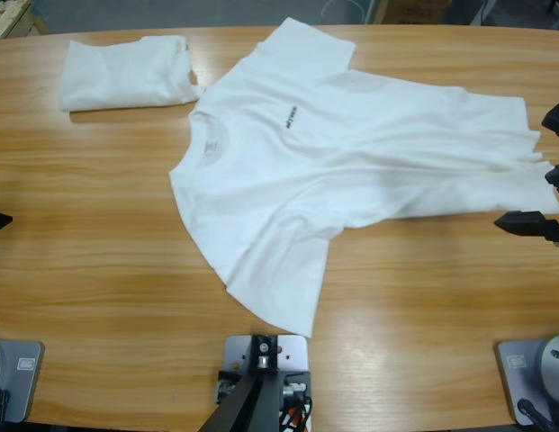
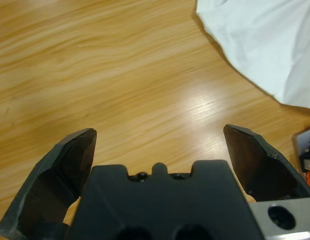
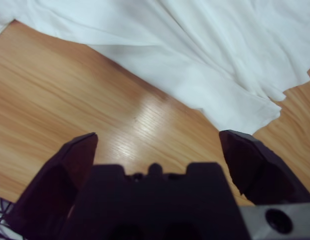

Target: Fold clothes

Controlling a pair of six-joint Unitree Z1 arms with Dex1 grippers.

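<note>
While both claws — left (image 2: 159,137), right (image 3: 157,140) — gape wide, two T-shirts lie: one spread (image 1: 351,153), one folded (image 1: 126,74).

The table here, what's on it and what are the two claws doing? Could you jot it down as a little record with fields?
Surface: long wooden table
Spread shirt: white T-shirt lying open and rumpled, small black lettering on the chest
Folded shirt: second white T-shirt, folded, at the far left, apart from the spread one
Left gripper: open, above bare wood, holding nothing, a shirt edge ahead of it
Right gripper: open, above bare wood just short of the spread shirt's edge, holding nothing
Folding: spread shirt not yet folded
</note>
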